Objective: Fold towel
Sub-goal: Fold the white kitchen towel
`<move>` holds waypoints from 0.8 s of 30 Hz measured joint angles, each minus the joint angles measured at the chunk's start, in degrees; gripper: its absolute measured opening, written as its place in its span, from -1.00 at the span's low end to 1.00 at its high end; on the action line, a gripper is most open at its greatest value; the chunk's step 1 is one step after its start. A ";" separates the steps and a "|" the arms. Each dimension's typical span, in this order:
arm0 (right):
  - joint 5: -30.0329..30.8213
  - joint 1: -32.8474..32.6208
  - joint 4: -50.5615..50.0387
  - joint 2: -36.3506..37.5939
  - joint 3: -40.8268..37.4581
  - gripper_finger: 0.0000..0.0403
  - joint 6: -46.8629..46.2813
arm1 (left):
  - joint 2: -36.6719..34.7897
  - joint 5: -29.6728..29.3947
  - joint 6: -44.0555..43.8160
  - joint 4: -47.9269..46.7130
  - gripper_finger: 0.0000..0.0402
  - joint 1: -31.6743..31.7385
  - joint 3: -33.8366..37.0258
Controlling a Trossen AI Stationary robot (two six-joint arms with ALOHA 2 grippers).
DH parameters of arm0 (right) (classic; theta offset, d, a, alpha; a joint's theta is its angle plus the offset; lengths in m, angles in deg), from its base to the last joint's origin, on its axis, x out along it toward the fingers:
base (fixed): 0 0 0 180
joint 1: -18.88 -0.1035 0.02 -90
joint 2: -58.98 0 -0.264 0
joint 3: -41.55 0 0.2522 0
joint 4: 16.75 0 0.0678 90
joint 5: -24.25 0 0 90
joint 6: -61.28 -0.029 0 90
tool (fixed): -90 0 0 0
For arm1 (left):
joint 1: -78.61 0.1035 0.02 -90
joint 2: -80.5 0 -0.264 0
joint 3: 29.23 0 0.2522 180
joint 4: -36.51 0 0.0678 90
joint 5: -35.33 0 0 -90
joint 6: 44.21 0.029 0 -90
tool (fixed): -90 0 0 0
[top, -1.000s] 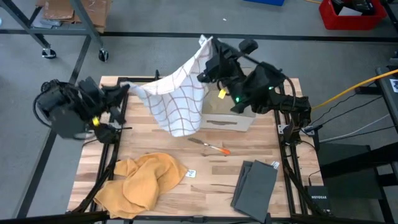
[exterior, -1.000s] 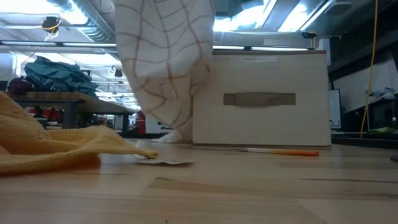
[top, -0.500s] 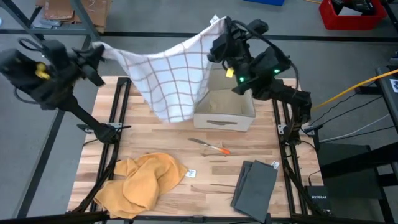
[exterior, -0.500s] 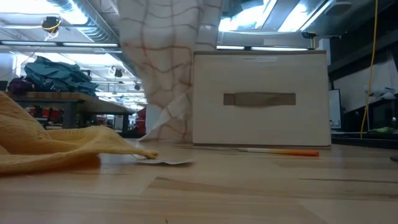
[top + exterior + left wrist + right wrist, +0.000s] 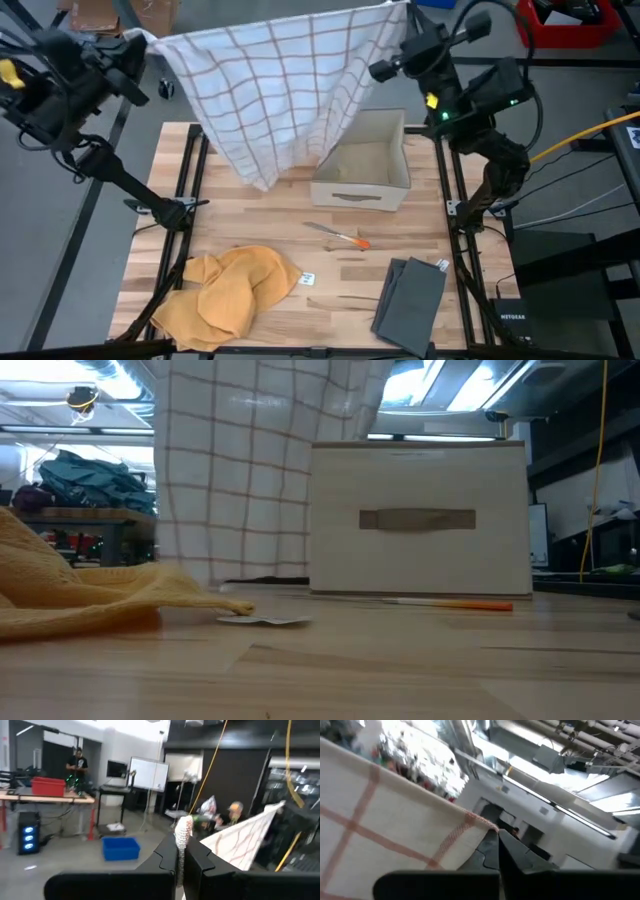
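Wooden worktop point(image 5: 260, 215) below, open workshop floor all around, and up above it the checked towel point(image 5: 290, 90) is stretched out wide like a banner! Left hand point(image 5: 135, 45) is pinched tight on one top corner, right hand point(image 5: 400, 40) clamped on the opposite top corner, and the wrist views confirm cloth nipped between each pair of fingers. Both arms are raised high and spread well apart, out past the worktop's far edge, which I'd say is to pull the cloth flat and shake out the bunching before it goes down for a fold. Its lower edge hangs on a slant, the lowest tip dangling over the wood just beside the beige box point(image 5: 365, 170). Nearer the front lie a crumpled yellow cloth point(image 5: 225, 290), a folded grey cloth point(image 5: 410, 295) and an orange-handled tool point(image 5: 340, 236), all clear of the action.
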 joint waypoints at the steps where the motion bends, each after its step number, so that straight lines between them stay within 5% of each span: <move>1: -1.21 0.01 0.00 0.00 0.00 -1.00 -1.05 | -0.01 0.51 0.85 1.03 -1.00 0.39 -0.21; 6: -1.53 0.11 -2.29 -0.24 -0.09 -1.00 -1.36 | -0.14 0.68 1.97 1.98 -1.00 1.53 -0.40; 15: 11.16 -0.02 -9.21 2.41 -0.09 -1.00 2.92 | 1.97 0.77 3.12 1.32 -1.00 1.54 0.97; 24: 11.06 -0.07 -10.61 6.72 -0.11 -1.00 3.21 | 3.57 3.07 2.36 1.59 -1.00 1.54 1.00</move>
